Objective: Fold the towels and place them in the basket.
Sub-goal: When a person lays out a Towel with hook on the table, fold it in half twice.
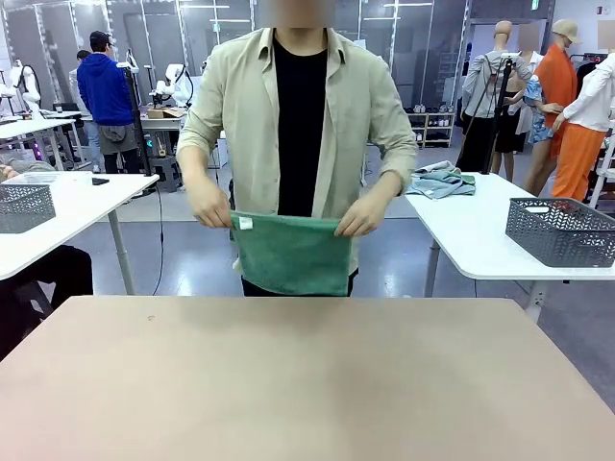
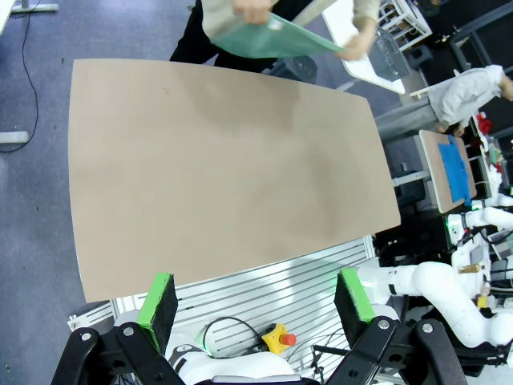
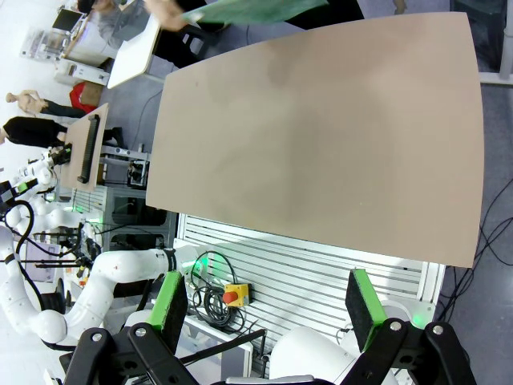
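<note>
a person stands at the far side of the tan desk and holds a sea green towel up in front of the body, clear of the desk top. one hand grips one top corner and the other hand grips the opposite top corner, so the cloth hangs straight down from its upper edge. its lower edge sits just above the far rim of the desk. a small white label shows at one top corner.

in the left wrist view the left gripper hangs back over the robot's side of the desk. its fingers stand wide apart with nothing between them, and the green pads face inward. the towel shows at the far end, past the desk edge.

the right gripper is set the same way on the near side, with its fingers spread wide and holding nothing.

behind the person, a white desk carries a grey lattice basket and a heap of grey-blue and green cloth, well apart from each other.
</note>
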### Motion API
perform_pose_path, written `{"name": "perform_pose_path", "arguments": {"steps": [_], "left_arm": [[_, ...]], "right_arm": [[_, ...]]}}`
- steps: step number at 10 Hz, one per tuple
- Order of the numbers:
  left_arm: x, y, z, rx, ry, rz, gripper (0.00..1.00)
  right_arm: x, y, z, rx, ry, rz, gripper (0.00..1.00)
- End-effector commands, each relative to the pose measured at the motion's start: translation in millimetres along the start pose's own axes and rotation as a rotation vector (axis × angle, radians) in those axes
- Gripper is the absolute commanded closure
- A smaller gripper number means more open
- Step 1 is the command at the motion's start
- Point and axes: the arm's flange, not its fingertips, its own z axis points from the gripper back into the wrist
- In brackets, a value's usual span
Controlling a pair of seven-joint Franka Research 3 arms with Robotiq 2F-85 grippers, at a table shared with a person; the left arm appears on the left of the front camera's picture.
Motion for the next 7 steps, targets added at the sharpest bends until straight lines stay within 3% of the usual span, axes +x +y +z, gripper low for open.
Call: {"name": "perform_pose_path", "arguments": {"steps": [1, 7], "left_arm": [[-0.5, -0.8, 0.5, 0.004, -0.001, 0.002, 0.00], [-0.5, -0.8, 0.5, 0.004, -0.001, 0.002, 0.00]], "right_arm": [[-0.3, 0.1, -0.4, -0.004, -0.002, -0.001, 0.00], [-0.3, 0.1, -0.4, -0.004, -0.002, -0.001, 0.00]]}}
